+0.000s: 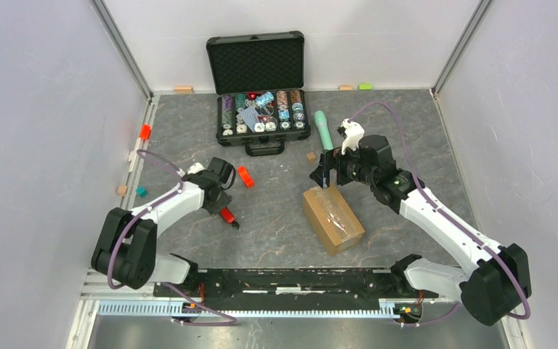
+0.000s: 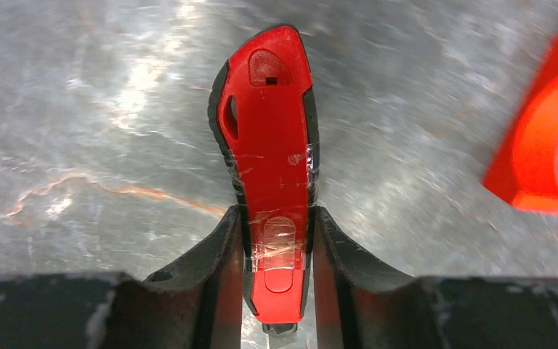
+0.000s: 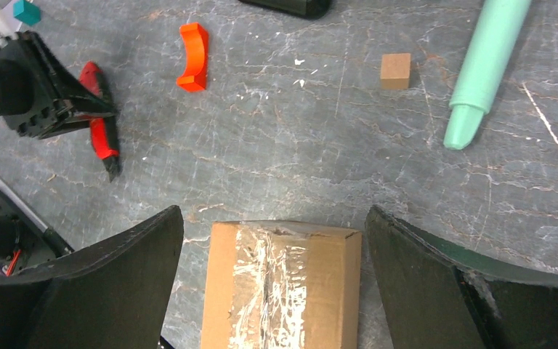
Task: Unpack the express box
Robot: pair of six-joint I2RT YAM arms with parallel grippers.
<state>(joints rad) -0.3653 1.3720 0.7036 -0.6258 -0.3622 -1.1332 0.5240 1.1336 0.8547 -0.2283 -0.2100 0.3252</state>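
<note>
Red cutter (image 2: pixel 272 145): pinched near one end by left gripper (image 2: pixel 276 216), low over table (image 2: pixel 80 109).
Right arm: right gripper (image 3: pixel 272 212) spread wide, angled down over one end of box (image 3: pixel 283 283).
Box: taped, flat on table, centre-right.
Table: grey marbled; pale walls (image 1: pixel 36 109) around.

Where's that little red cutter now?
In the top view the red cutter lies left of the express box, between the left gripper's fingers, beside an orange block.
</note>
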